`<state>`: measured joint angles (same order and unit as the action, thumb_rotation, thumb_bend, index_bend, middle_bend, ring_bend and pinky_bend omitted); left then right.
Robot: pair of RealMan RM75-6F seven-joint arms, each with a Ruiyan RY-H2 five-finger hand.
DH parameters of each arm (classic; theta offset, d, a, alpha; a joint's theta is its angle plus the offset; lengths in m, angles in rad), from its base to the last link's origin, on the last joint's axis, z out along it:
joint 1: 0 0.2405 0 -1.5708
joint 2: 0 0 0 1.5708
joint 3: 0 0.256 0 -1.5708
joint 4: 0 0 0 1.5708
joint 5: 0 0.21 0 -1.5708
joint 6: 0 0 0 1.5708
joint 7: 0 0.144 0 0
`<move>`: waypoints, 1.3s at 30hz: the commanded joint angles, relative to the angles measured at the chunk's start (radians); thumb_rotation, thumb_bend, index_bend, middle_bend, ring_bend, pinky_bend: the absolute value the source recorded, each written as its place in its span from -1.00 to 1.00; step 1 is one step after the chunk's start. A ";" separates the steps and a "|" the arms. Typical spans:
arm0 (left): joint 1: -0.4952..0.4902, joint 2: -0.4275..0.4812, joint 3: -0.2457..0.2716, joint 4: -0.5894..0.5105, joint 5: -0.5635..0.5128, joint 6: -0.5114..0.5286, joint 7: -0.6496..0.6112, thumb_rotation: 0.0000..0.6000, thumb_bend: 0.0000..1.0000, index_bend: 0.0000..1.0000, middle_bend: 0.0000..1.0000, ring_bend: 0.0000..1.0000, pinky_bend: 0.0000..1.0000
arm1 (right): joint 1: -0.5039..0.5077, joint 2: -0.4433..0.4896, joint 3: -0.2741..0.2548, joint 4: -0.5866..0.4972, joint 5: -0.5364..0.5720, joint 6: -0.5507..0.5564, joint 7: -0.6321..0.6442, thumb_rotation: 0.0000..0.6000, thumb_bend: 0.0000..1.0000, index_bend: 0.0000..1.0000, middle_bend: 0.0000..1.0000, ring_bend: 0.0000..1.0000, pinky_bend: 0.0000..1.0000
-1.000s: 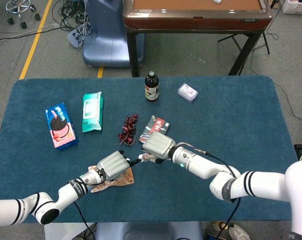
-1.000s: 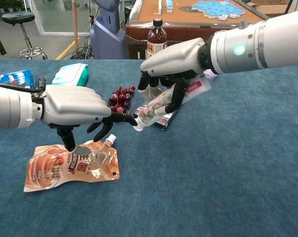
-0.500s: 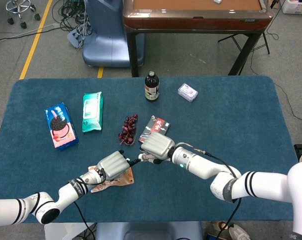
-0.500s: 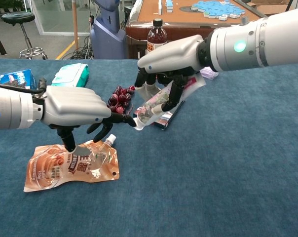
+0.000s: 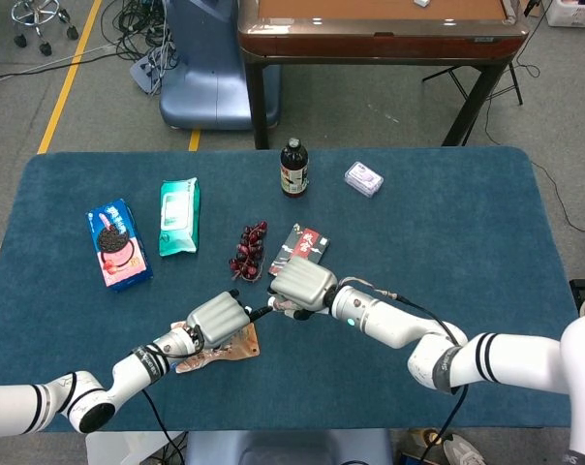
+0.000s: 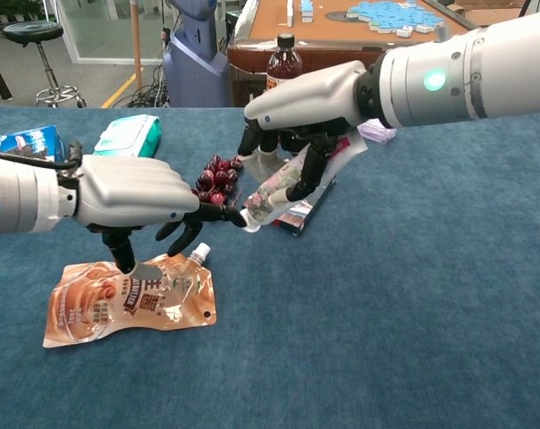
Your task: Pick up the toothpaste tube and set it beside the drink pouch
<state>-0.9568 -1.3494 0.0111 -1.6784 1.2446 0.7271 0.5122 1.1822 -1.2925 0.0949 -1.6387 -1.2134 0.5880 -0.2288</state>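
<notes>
My right hand point(image 6: 306, 94) grips the toothpaste tube point(image 6: 283, 186) from above and holds it off the table, slanted with its cap down to the left. In the head view the right hand point(image 5: 302, 283) hides most of the tube. The brown drink pouch point(image 6: 127, 304) lies flat on the blue cloth at the near left, spout pointing right. My left hand point(image 6: 131, 192) hovers over the pouch with its thumb hanging above the pouch's top edge. Its fingertips point(image 6: 230, 214) reach right and meet the tube's cap. The head view shows the left hand point(image 5: 215, 316) over the pouch point(image 5: 230, 351).
A pile of dark red fruit point(image 6: 218, 179) and a red-black packet point(image 6: 307, 210) lie just behind and under the tube. Farther back stand a dark bottle point(image 5: 293, 169), a green wipes pack point(image 5: 178, 215), a blue cookie pack point(image 5: 117, 244) and a small white box point(image 5: 363, 178).
My right hand has carried the tube a little left and up, bringing its cap against the left hand's fingertips. The left hand and the pouch have stayed put.
</notes>
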 commanded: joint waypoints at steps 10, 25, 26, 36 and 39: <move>-0.005 -0.005 0.001 0.004 -0.008 -0.003 0.004 1.00 -0.48 -0.87 0.02 0.00 -0.49 | -0.009 0.010 0.008 -0.007 -0.019 -0.002 0.022 1.00 0.94 1.00 0.80 0.79 -0.08; -0.005 -0.005 0.007 0.010 -0.020 0.000 0.003 1.00 -0.48 -0.87 0.02 -0.01 -0.49 | -0.021 0.017 0.019 -0.014 -0.040 0.003 0.045 1.00 0.93 1.00 0.80 0.79 -0.08; -0.005 -0.004 0.006 0.011 -0.020 0.001 0.002 1.00 -0.48 -0.87 0.02 -0.01 -0.49 | -0.021 0.016 0.019 -0.013 -0.041 0.003 0.046 1.00 0.93 1.00 0.81 0.79 -0.08; -0.005 -0.005 0.006 0.013 -0.019 0.002 -0.004 1.00 -0.48 -0.87 0.02 -0.01 -0.49 | -0.029 0.009 0.028 -0.013 -0.058 0.013 0.066 1.00 0.92 1.00 0.80 0.79 -0.08; -0.006 -0.006 0.005 0.013 -0.019 0.002 -0.004 1.00 -0.48 -0.87 0.02 -0.01 -0.49 | -0.035 0.006 0.035 -0.017 -0.066 0.025 0.079 1.00 0.92 1.00 0.81 0.79 -0.08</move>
<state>-0.9631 -1.3563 0.0161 -1.6650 1.2253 0.7294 0.5083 1.1496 -1.2851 0.1271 -1.6537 -1.2759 0.6090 -0.1540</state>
